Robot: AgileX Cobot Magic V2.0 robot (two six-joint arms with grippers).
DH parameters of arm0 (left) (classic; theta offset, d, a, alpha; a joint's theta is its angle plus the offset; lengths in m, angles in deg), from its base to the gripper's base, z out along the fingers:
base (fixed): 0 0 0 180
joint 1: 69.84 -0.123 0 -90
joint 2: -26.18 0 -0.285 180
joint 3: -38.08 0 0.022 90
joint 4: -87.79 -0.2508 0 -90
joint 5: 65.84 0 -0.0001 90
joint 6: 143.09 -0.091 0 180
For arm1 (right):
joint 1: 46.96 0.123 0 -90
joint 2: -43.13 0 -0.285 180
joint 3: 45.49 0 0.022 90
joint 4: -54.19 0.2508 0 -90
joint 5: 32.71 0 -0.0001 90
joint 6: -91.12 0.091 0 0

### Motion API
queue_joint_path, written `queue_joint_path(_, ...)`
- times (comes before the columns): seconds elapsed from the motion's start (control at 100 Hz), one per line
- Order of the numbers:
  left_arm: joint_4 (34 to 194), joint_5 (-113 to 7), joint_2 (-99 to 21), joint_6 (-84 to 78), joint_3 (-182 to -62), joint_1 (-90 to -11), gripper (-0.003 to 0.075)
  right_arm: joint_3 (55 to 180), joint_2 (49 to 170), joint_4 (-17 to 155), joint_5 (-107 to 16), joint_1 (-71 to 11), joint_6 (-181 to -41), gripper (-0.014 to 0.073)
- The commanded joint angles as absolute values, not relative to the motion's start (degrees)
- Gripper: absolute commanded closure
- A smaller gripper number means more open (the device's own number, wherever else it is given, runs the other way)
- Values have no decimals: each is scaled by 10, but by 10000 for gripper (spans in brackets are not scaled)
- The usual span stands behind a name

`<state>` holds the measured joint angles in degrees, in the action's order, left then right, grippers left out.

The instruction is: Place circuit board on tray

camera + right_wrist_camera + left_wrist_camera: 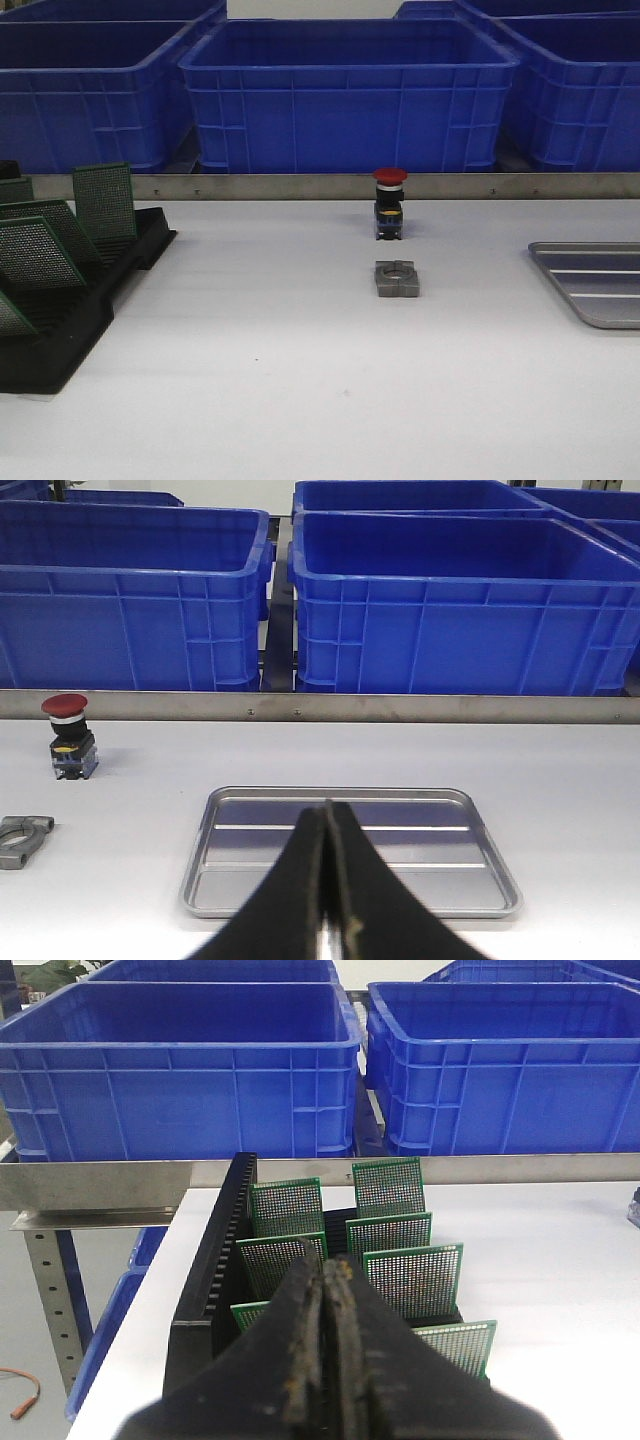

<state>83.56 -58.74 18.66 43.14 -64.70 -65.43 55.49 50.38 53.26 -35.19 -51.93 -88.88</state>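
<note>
The tray point(600, 290) is lying flat on the white worktop point(300, 380) at the robot's right side, cut off by the edge of the front view, and nothing is resting in it. The right wrist view is showing it whole point(350, 852), open side up, with the right hand point(328, 880) hovering above its near rim, fingers pressed together and holding nothing. At the far left a black rack point(70, 320) is carrying several green boards point(103, 200), each standing tilted in its slot. The left hand point(330, 1340) is hanging just over the near end of that rack point(215, 1280), its fingers point(300, 1360) closed against each other (only a thin seam is showing between them), and no board point(412, 1278) is being gripped. Near the middle of the worktop a red button point(390, 203) is standing upright, and just in front of it a small grey metal block point(397, 279) with a round hole is lying flat, apart from the button. Big blue bins point(340, 95) are lining the back behind a metal rail point(300, 186).
</note>
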Motion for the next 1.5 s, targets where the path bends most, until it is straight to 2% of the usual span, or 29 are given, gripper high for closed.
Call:
queue_joint_path(0.0,835,-637,204,437,-620,-654,741,565,488,531,-305,-523,-889,655)
queue_joint_path(0.39,851,-631,204,437,-653,-654,741,565,488,531,-305,-523,-889,655)
queue_joint_path(0.6,851,-500,178,437,-758,-654,741,565,488,531,-305,-523,-889,655)
queue_joint_path(0.81,850,-382,83,437,-865,-654,741,565,488,531,-305,-523,-889,655)
queue_joint_path(1.14,851,-260,-142,437,-1026,-654,734,565,488,531,-305,-523,-889,655)
queue_joint_path(1.19,851,-258,-174,437,-1044,-654,706,565,488,531,-305,-523,-889,655)
queue_joint_path(1.26,851,-258,-216,421,-1070,-654,625,565,488,531,-305,-523,-889,655)
queue_joint_path(1.41,852,-252,-300,331,-1127,-654,398,565,488,531,-305,-523,-889,655)
queue_joint_path(1.49,854,-240,-345,274,-1160,-654,341,565,488,531,-305,-523,-889,655)
